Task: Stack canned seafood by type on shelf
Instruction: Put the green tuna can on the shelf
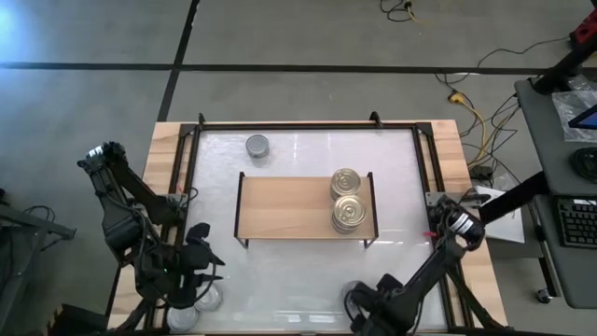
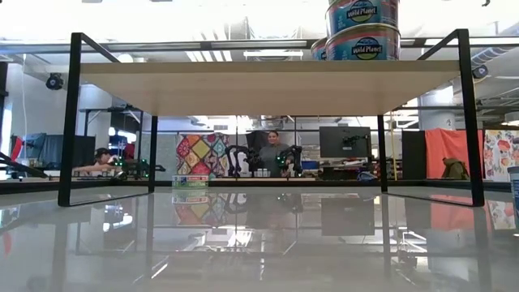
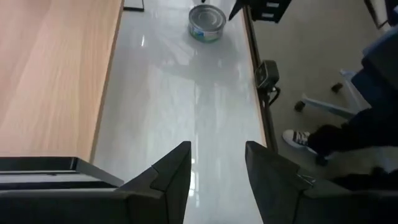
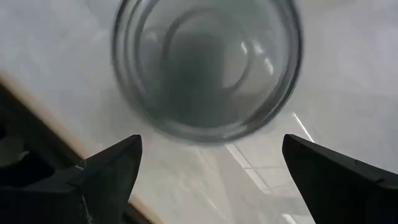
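Observation:
The light-wood shelf [image 1: 289, 207] stands mid-table on black legs. Gold-topped cans [image 1: 347, 198] sit on its right end; in the low view they show as a stack [image 2: 362, 28]. A silver-topped can [image 4: 205, 68] rests on the white tabletop near the near edge, right below my right gripper [image 4: 211, 149], whose fingers stand wide open on either side of it without touching. The left wrist view shows the same can [image 3: 207, 22] farther off. My left gripper [image 3: 217, 155] hangs open over the near left of the table [image 1: 198, 266], with nothing between its fingers.
Another silver-topped can [image 1: 257, 146] stands at the far left of the tabletop. Two more grey tins [image 1: 207, 299] lie near the left arm at the near left corner. A black rail frames the table [image 1: 280, 124]. A person's shoe [image 3: 297, 138] shows on the floor.

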Available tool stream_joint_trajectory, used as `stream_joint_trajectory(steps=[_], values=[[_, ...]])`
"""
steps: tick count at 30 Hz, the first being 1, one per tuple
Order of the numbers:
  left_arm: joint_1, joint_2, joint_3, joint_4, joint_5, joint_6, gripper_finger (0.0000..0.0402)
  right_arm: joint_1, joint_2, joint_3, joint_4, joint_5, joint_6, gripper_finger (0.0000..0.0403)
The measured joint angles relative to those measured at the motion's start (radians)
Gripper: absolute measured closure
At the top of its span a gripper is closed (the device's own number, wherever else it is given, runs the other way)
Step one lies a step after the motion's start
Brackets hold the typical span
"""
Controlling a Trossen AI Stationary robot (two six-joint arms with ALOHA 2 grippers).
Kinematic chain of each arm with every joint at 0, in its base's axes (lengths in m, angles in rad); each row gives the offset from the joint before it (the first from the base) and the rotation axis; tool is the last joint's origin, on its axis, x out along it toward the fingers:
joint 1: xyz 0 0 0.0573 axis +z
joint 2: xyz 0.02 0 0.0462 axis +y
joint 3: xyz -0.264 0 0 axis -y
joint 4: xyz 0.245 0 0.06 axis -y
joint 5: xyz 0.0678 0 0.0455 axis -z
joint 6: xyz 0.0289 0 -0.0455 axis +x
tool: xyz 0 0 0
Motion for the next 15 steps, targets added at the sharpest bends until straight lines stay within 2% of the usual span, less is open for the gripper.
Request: stream_joint_trajectory(steps=[3, 9, 13, 15], values=[[0.000, 0.003, 0.000, 0.026, -0.003, -0.015, 0.0264, -0.009, 0.005, 0.000, -0.043, 0.003, 0.017, 0.0023], [0.000, 0.081, 0.000, 0.121, -0.007, 0.038, 0.0264, -0.009, -0.002, 0.000, -0.285, 0.002, 0.014, 0.0023], [0.007, 0.170, 0.001, 0.192, 0.010, 0.058, 0.0264, -0.001, -0.035, 0.000, -0.271, 0.008, -0.052, 0.0023], [0.019, 0.209, 0.003, 0.256, 0.009, 0.064, 0.0264, 0.024, -0.062, 0.000, -0.254, 0.049, -0.090, 0.0023]])
